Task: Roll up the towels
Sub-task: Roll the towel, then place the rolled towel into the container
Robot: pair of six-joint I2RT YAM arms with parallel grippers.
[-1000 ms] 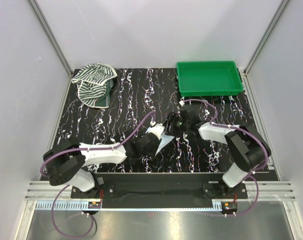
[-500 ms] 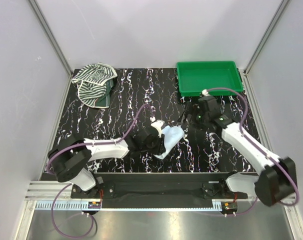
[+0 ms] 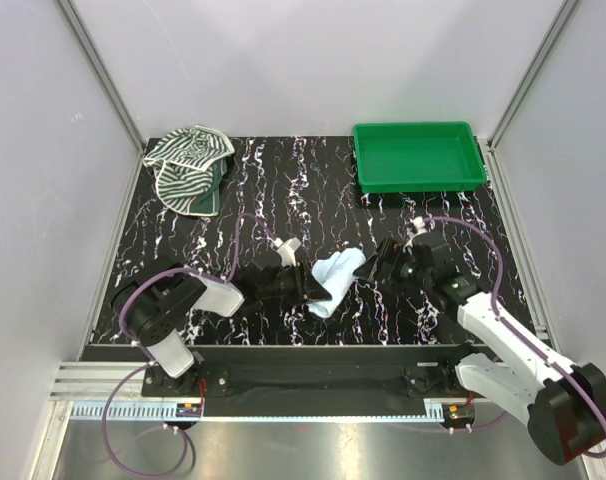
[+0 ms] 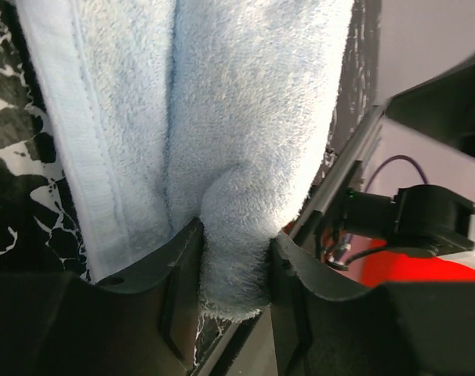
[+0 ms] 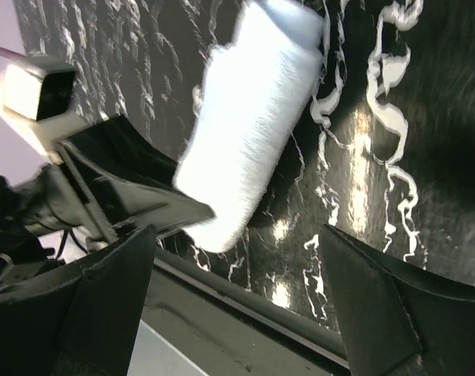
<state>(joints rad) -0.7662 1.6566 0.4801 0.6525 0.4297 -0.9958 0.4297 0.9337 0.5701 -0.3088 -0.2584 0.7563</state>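
One fluffy pale-blue towel roll [image 4: 237,141], tight in the left tool [image 4: 233,243]; right tool [image 5: 237,235] wide, empty.

In the left wrist view the pale blue towel [image 4: 245,157] runs off the top edge. Its near end is buried between the fingers of the left claw [image 4: 236,247], whose bases drop out at the bottom. From the right wrist the same towel's far end is washed out and clipped by the top edge, and both fingers of the right claw [image 5: 236,235] are cut at the bottom. From above, the striped towel [image 3: 188,165] lies bunched, its inner folds hidden.
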